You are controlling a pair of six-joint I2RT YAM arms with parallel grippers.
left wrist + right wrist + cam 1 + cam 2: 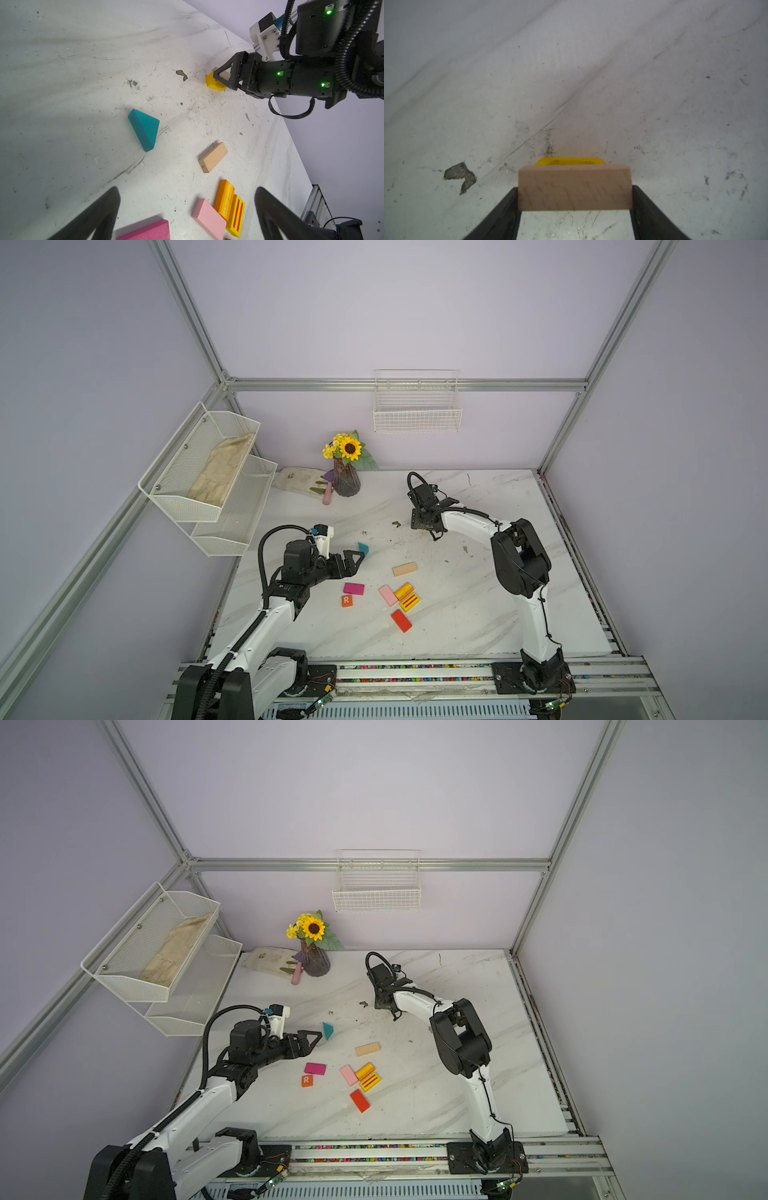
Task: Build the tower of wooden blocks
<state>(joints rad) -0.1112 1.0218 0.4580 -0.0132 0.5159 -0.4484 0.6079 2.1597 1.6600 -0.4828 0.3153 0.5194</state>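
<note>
My right gripper (575,199) is shut on a tan wood block (575,187), held flat just over a yellow block (569,161) at the back middle of the table; whether they touch I cannot tell. The left wrist view shows that tan block (223,75) above the yellow one (214,83). In both top views the arm hides this pair. My left gripper (359,560) is open beside the teal triangle (363,548), holding nothing. On the table lie another tan block (404,569), a magenta slab (353,588), an orange R cube (347,600), pink (388,595), orange (403,590), striped yellow (410,602) and red (401,620) slabs.
A purple vase with a sunflower (346,481) stands at the back left beside a cloth (297,481). White wire baskets (208,472) hang on the left wall and another (417,406) on the back wall. A dirt chip (181,74) lies near the yellow block.
</note>
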